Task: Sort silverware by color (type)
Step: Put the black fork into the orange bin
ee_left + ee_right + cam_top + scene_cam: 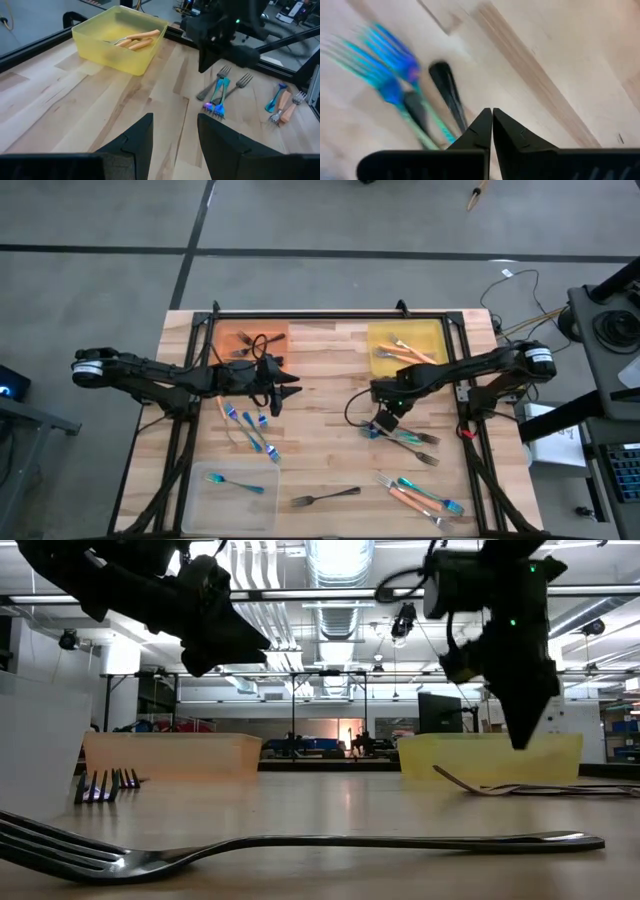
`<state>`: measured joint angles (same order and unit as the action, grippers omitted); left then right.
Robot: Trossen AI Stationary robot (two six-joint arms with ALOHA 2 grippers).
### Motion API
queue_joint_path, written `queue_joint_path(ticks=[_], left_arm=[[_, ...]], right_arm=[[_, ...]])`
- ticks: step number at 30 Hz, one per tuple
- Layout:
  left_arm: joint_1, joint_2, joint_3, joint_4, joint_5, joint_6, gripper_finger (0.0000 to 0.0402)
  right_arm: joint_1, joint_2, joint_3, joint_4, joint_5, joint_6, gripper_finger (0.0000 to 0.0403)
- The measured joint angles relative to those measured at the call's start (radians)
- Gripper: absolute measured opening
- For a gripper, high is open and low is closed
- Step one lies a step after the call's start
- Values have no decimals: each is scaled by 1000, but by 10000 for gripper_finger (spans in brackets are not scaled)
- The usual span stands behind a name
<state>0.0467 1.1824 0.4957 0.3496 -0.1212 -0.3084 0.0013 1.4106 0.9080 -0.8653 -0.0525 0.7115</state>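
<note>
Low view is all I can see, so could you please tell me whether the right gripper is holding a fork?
Observer: No. The right gripper is shut, with its fingertips together and nothing between them. It is over the blue-teal forks and a dark fork.
Operator: Thank you. What lies in the yellow tray?
Observer: The yellow tray holds orange-handled utensils.
Operator: And the left gripper?
Observer: The left gripper is open and empty over a bare part of the table.
</note>
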Motion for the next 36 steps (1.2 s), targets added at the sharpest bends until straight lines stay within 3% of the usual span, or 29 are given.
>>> queue_joint_path(ticks=[5, 8, 14, 21, 27, 36], left_arm=[[0, 0, 0, 0, 0, 0, 135], [0, 0, 0, 1, 0, 0, 135], [0, 0, 0, 1, 0, 0, 135], [0, 0, -1, -2, 0, 0, 135], [0, 0, -1, -3, 0, 3, 135], [0, 0, -1, -10, 0, 3, 135]], right_arm=[[-1, -47, 28, -8, -20, 2, 7], [1, -44, 16, -62, -88, 14, 8], [7, -14, 13, -100, -117, 13, 10], [24, 45, 12, -100, -200, -16, 59], [38, 109, 12, -100, -210, -24, 107], [49, 206, 12, -128, -215, -77, 101]])
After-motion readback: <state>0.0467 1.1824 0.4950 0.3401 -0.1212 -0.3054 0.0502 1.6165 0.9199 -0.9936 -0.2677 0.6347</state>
